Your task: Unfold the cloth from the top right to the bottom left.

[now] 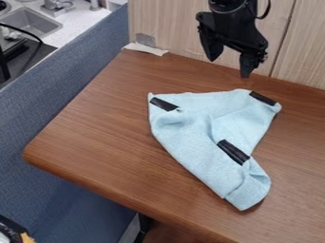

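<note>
On the near side, a rounded edge of the brown wooden table [95,142] slants from the left down to the near right. The light blue cloth [196,142] lies on the table, right of the middle of the scene. It is roughly a triangle, wide at the far side and drawn in to a blunt, folded end that points near and to the right. Its long axis runs from the far left corner to that near right end.

Toward the near end, a black strip [234,152] lies on the cloth, slanting from far left to near right beside a fold. Two more mark the far side: one at the left corner [164,104], one at the right corner [262,98], both slanting much the same way. Between them the far edge runs roughly left to right.

Beyond the cloth, at the far right, the black gripper [230,68] hangs with its fingers [247,65] pointing down and well apart, the space between them bare. It is apart from the cloth. Behind it stands a pale wood-grain panel [177,23].
</note>
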{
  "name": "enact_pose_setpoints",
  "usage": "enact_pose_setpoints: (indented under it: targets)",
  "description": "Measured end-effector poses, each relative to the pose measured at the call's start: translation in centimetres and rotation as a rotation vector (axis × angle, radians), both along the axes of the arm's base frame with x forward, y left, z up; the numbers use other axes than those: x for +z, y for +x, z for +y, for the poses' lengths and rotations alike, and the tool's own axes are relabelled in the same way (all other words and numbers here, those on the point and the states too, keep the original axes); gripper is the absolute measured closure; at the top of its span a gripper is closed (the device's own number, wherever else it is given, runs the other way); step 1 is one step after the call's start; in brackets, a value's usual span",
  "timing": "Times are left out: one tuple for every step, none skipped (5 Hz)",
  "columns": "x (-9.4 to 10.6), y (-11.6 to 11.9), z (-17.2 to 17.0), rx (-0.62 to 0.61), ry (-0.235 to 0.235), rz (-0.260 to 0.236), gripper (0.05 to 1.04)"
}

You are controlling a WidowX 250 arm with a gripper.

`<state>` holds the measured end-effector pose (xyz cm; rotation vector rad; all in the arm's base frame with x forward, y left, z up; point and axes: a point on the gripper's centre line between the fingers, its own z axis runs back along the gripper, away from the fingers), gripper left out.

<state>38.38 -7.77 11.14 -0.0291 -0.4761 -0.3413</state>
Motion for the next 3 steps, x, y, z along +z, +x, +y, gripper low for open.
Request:
enact_pose_setpoints:
  targets:
    - [-1.4,-0.2,0.0,0.001,0.004,0.037,0.084]
    - [-2.9,-0.8,-0.3,-0.013,-0.021,0.035,0.084]
    - [-6.0,-1.5,-0.8,-0.055,-0.050,0.102,0.084]
